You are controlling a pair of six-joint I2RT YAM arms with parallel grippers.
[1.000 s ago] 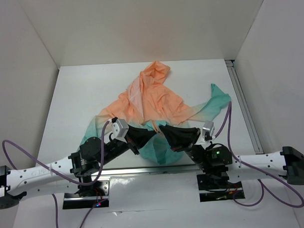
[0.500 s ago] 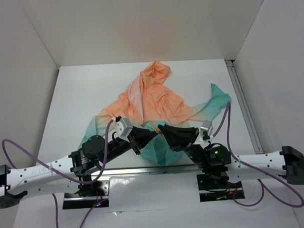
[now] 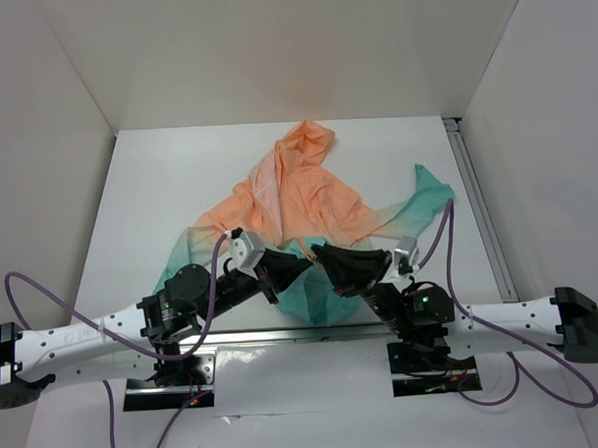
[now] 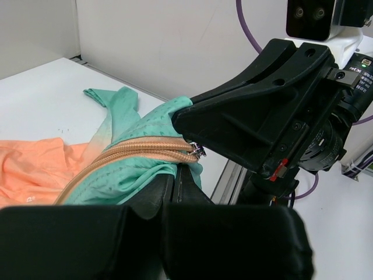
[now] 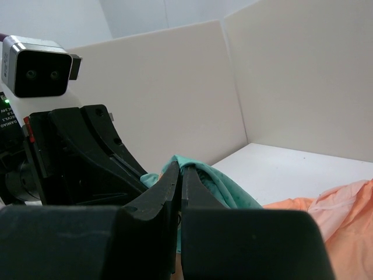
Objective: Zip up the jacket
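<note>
1. The left tool (image 4: 175, 182) is clenched on the jacket (image 3: 300, 199) at its teal hem, just under the orange zipper tape (image 4: 137, 147) and a small metal piece, probably the slider (image 4: 199, 151).
2. The jacket lies crumpled mid-counter (image 3: 150, 180), with the peach hood far, the teal hem near the arms and one teal sleeve flung right. It looks thin and limp (it will likely bunch), so hold the tape taut close below the slider.
3. The right tool (image 5: 180, 175) is pinched on teal cloth, its tip close to the left tool's.
</note>
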